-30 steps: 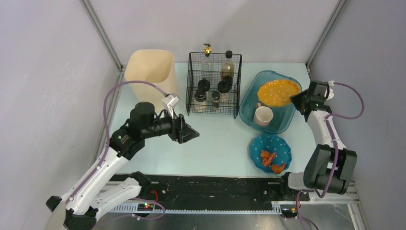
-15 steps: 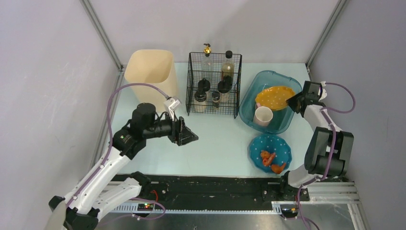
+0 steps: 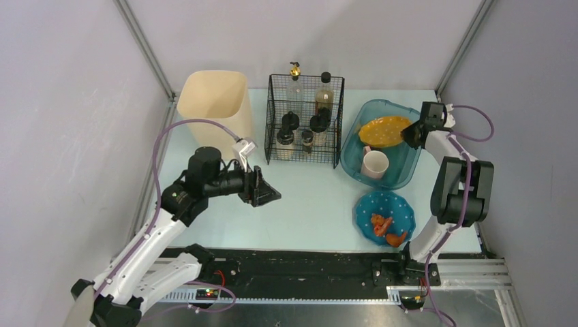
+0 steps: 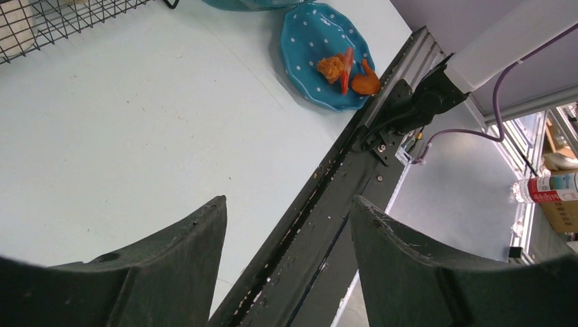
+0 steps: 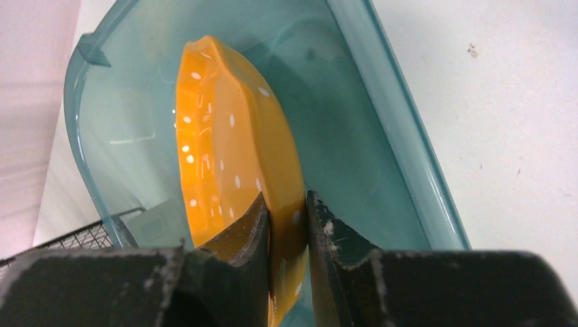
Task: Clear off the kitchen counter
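Across the enclosure floor, the kitchen counter (image 3: 307, 204) spreads pale mint-blue. Only the overhead view takes in all of its far side, where a beige bin (image 3: 213, 102) and a wire rack (image 3: 305, 121) of bottles stand. At the right, a teal tub (image 3: 402, 174) holds a pale mug (image 3: 375, 165) and a tilted orange plate (image 3: 384, 131). The right wrist view alone shows the grip: the right gripper (image 5: 286, 221) pinches the plate's rim edge-on, inside the tub. The left wrist view shows the left gripper (image 4: 286, 211) spread wide and empty above the counter's black front rail, with a blue plate (image 4: 310, 37) of orange food beyond.
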You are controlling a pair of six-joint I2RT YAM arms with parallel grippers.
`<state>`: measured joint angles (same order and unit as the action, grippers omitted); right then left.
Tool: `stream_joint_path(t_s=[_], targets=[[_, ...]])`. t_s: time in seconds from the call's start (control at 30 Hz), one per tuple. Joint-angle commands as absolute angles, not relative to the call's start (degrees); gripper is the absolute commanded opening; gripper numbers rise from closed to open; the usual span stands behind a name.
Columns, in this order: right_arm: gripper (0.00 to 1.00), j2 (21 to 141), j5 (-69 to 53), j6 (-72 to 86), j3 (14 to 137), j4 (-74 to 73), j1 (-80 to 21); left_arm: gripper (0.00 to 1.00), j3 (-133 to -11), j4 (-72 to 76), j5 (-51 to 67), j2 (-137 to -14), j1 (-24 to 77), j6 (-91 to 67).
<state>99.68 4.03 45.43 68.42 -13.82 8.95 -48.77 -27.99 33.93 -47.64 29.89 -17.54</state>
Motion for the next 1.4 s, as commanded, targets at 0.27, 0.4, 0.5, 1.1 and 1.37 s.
stream_joint_path(t_s=[0.27,0.4,0.5,1.1,1.37], targets=[[0.53,105.9,6.5,43.8,76.0,-22.6,8.2,0.71,-48.4,-26.9,36.6,-48.6,28.2,-17.5],[0.57,106.4,6.3,42.5,76.0,-23.8,8.3,0.71,-48.3,-26.9,36.7,-48.8,27.7,-17.6],[0.59,106.7,6.0,40.9,77.3,-25.6,8.2,0.71,-48.3,-26.9,36.8,-48.8,27.5,-17.7],[0.68,102.3,8.6,31.3,88.5,-42.3,6.8,0.71,-48.1,-26.8,36.9,-48.7,26.9,-17.9],[0.68,87.3,8.3,30.2,78.8,-43.3,3.5,0.71,-47.9,-26.8,36.7,-48.3,26.5,-18.1]])
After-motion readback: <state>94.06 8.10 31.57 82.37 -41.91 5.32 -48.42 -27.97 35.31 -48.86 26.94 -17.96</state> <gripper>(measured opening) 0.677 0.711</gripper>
